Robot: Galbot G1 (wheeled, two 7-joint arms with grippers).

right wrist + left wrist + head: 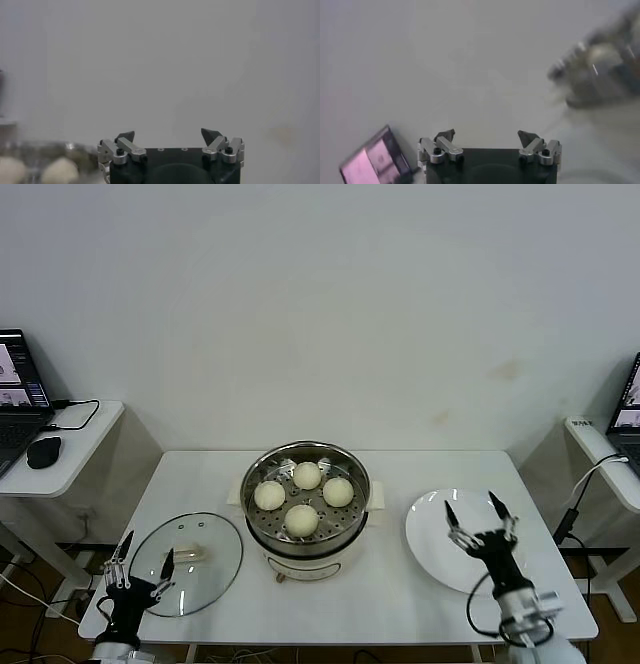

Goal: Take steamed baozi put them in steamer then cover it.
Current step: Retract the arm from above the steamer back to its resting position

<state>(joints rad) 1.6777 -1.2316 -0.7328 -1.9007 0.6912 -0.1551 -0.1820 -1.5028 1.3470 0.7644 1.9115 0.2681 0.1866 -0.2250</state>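
Both claws are hanging wide open and gripping nothing, the left claw (143, 560) over the glass lid (188, 562) and the right claw (472, 510) above the white plate (432, 529), while four steamed baozi (301, 520) are sitting inside the steamer (305, 506) mid-bench (380, 594).

Steamer (305, 509): round shiny steel pot, perforated tray inside, on cream-white base; upright, uncovered, between left end effector (141, 559) and right end effector (472, 511), well apart from both, farther from robot than left one. Four steamed baozi (303, 498): smooth cream-white round buns sitting on tray in diamond arrangement, slightly apart from each other. Two buns visible, blurred, in right wrist view (59, 171), beside right end effector.
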